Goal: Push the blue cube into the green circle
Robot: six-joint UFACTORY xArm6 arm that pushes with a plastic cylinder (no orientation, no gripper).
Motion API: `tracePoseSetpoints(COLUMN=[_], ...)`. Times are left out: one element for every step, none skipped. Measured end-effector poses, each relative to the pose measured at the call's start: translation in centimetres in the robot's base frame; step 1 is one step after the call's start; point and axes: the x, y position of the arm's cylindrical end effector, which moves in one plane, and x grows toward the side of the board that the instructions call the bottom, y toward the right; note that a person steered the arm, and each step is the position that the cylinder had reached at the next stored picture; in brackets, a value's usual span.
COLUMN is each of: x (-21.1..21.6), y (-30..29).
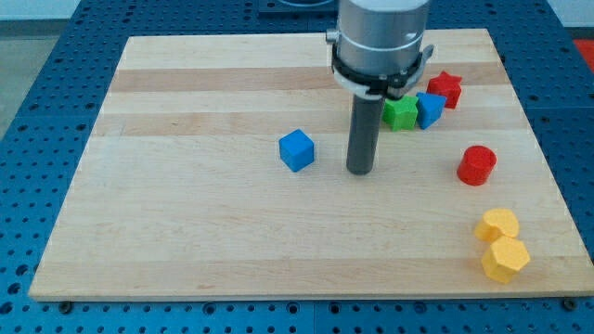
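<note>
One blue cube sits mid-desk, at nine o'clock from my tip and apart from it. My tool is a bare rod, nothing to open or close. No green circle shows; only a green block at one o'clock, partly hidden.

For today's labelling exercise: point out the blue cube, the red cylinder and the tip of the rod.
blue cube (pixel 297 150), camera view, middle of its visible faces.
red cylinder (pixel 477 165), camera view, centre of its body.
my tip (pixel 360 173), camera view, very end of the rod, right of the blue cube.
</note>
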Motion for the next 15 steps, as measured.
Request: tracePoseSetpoints(x=[2.8, 5.0, 7.1, 8.9, 9.7, 8.1, 4.3, 1.2, -1.1, -3.1, -5.1, -6.5, -7.3, -5.9, -6.4], y=[-1.7, -3.4, -5.3, -7.7, -10.9, -11.6, -11.1, -10.6, -9.0, -7.2, -5.3, -4.1, -3.1, -4.4, -7.4])
